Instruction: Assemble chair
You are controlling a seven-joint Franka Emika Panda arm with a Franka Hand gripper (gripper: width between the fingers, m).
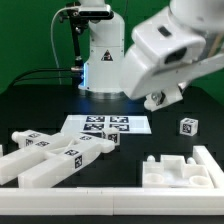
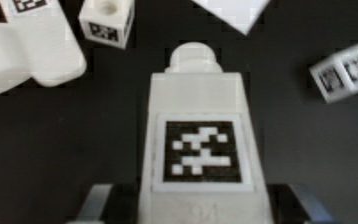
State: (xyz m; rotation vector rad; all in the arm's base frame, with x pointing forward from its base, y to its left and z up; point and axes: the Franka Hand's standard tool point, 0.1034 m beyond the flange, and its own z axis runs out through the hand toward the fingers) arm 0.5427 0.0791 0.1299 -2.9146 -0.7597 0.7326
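Your gripper (image 2: 197, 203) clamps the chair bar (image 2: 197, 100) by its flat sides, held above the table (image 2: 309, 150); judge it light, stiff, slick plastic, best gripped beside its tag (image 2: 202, 150).

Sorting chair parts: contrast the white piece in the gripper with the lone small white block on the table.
The long white plastic piece is held in the gripper, above the black table; the small white block rests on it. The piece is elongated with a rounded end; the block is cube-like. Both carry black-and-white tags.
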